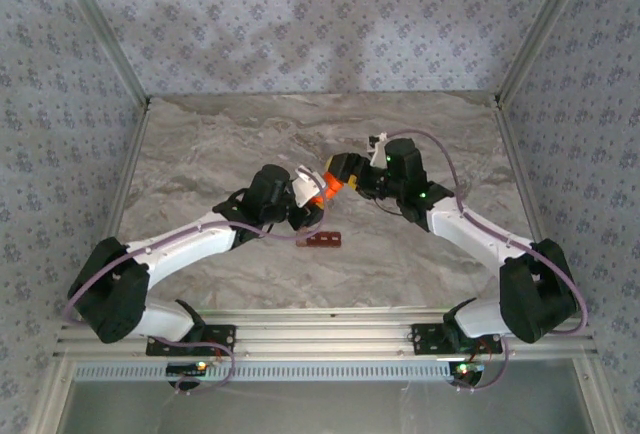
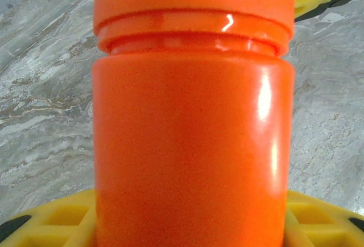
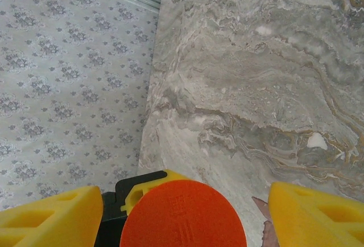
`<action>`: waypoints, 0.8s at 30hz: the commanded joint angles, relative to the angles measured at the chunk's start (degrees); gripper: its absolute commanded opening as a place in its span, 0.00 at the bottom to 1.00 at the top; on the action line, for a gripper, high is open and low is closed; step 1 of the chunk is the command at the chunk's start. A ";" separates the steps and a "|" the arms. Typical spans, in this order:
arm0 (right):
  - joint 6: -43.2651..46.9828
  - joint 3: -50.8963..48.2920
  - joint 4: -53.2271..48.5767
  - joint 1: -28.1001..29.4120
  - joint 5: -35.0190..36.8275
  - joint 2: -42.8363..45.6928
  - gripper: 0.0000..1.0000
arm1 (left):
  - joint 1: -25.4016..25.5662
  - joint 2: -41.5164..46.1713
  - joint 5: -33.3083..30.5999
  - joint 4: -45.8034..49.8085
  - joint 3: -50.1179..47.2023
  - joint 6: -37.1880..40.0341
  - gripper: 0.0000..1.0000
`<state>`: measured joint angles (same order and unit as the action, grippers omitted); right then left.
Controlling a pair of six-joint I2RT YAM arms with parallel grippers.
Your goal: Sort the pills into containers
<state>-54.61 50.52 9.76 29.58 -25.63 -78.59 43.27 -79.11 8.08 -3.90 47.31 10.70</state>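
No text is legible anywhere; faint embossed marks on the orange bottle cap (image 3: 183,213) cannot be read.

at the middle of the table (image 1: 230,144) the bottle (image 1: 321,194) sat between the arms — left gripper (image 1: 312,196) at its left, right gripper (image 1: 342,176) at its right, fingers (image 3: 51,219) flanking the cap (image 3: 183,215). the containers (image 1: 324,240) lay just before it.

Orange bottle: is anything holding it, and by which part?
The left gripper holds the orange bottle by its body. The right gripper has its fingers either side of the cap, not touching.
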 commanded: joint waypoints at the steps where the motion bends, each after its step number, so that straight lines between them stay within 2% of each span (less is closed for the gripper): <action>1: -1.12 0.79 -0.54 0.60 1.11 -0.60 0.77 | 0.43 -0.07 -0.25 -0.59 2.65 0.84 0.00; 6: -1.34 0.85 0.08 1.59 0.60 -1.06 0.72 | 0.34 -0.03 -0.30 -0.88 2.87 0.69 0.00; 12: -1.20 0.89 0.69 1.82 0.10 -1.34 0.58 | 0.40 -0.06 -0.23 -0.99 3.14 0.55 0.00; 17: -0.30 0.59 1.19 1.53 0.07 -0.94 0.51 | 0.34 0.10 0.01 -1.82 2.63 0.09 0.00; 24: 2.89 -3.32 8.72 -2.03 -0.66 0.91 0.47 | -0.85 1.49 5.24 -4.71 0.64 -3.61 0.00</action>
<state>-54.33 49.21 13.82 29.95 -27.22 -79.29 43.03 -79.29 9.04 -4.69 48.10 9.34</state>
